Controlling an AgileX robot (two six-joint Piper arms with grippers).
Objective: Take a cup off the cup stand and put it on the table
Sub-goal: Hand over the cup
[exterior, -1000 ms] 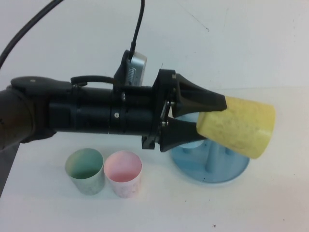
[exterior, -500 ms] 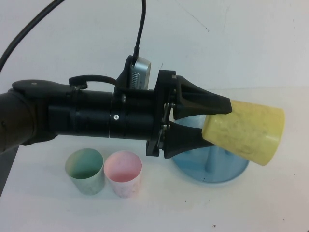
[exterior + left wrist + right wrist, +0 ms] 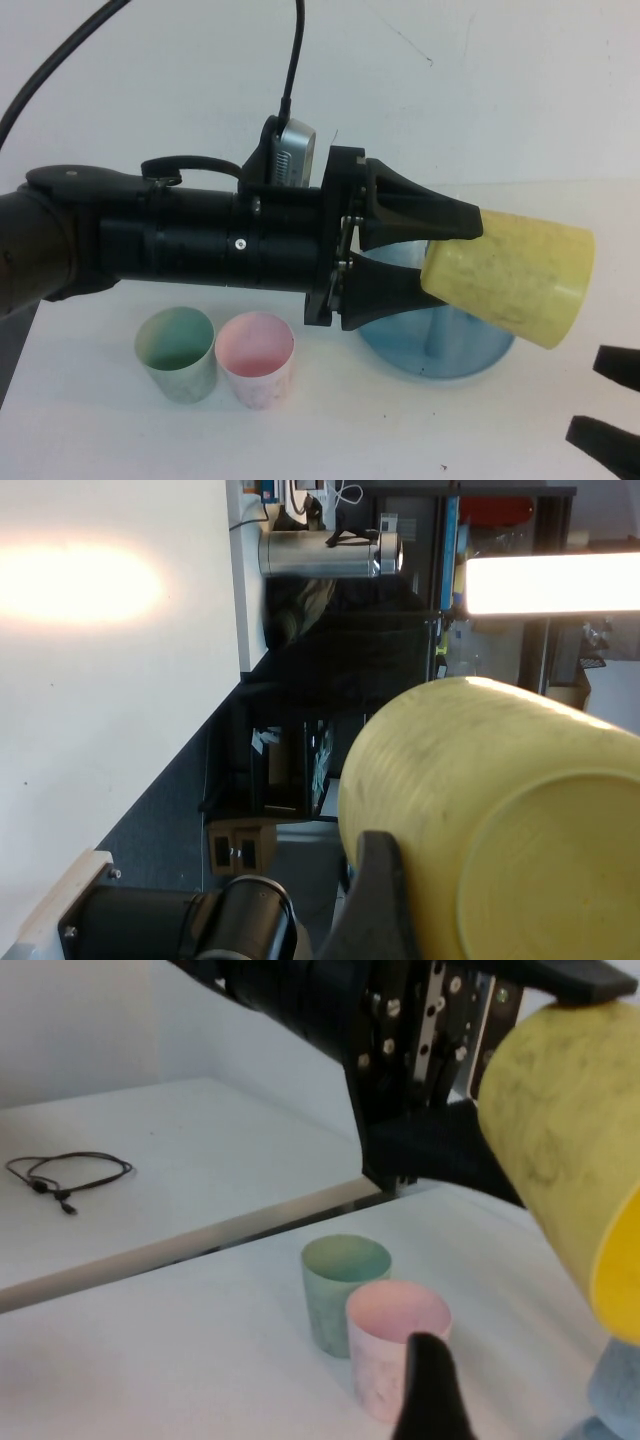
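Observation:
My left gripper [image 3: 452, 254] is shut on the pale yellow cup [image 3: 520, 275] near its base. It holds the cup on its side in the air, mouth pointing right, over the blue cup stand [image 3: 470, 358]. The stand sits on the white table [image 3: 120, 440], mostly hidden behind the gripper and cup. In the left wrist view the cup [image 3: 500, 820] fills the lower right of the frame beside one black finger [image 3: 378, 900]. My right gripper [image 3: 610, 402] is open and empty, well above the table's front right. The right wrist view shows the cup [image 3: 570, 1130] and a part of the stand [image 3: 615, 1390].
A light blue-green cup [image 3: 178, 352] and a pink cup [image 3: 256, 358] stand upright side by side on the table, left of the stand; both show in the right wrist view [image 3: 340, 1288] [image 3: 392, 1345]. A black cable [image 3: 65, 1175] lies on a farther surface.
The left gripper has barely moved, with the yellow cup still held in the air over the stand. The right gripper's fingertips have come into view at the bottom right.

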